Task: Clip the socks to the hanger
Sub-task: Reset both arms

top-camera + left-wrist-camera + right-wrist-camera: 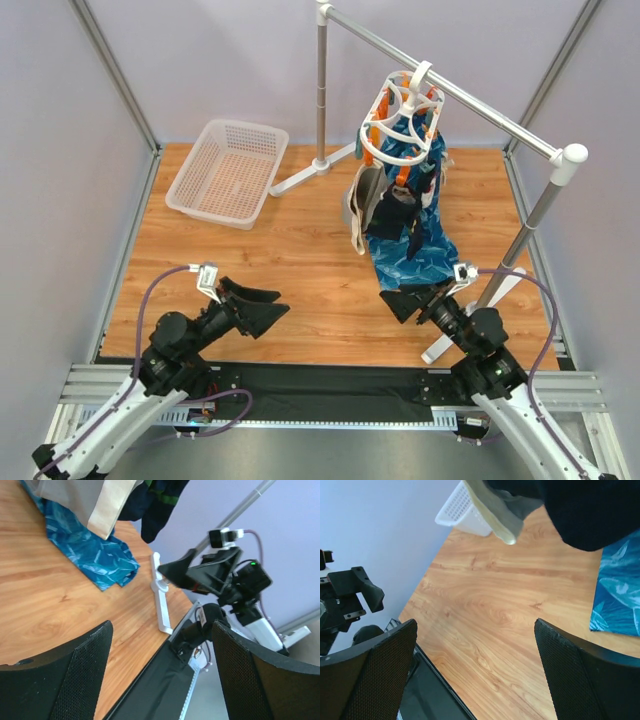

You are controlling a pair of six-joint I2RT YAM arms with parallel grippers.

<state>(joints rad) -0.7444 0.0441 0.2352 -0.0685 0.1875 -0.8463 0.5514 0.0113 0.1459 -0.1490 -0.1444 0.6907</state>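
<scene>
The white round hanger (404,108) with orange pegs (402,176) hangs by its hook from the grey rail. A dark navy sock (393,214) hangs clipped under it, next to a grey-beige garment (362,205) and a bright-blue patterned cloth (420,255). The sock also shows in the right wrist view (590,510) and in the left wrist view (156,502). My left gripper (280,303) is open and empty at the front left (161,630). My right gripper (392,303) is open and empty just in front of the blue cloth's lower edge (476,625).
The grey rail stand (322,90) runs from the back middle to the front right, its right post (530,225) and white foot (160,600) close to my right arm. A white mesh basket (228,170) sits at the back left. Grey walls enclose the wooden table (300,250).
</scene>
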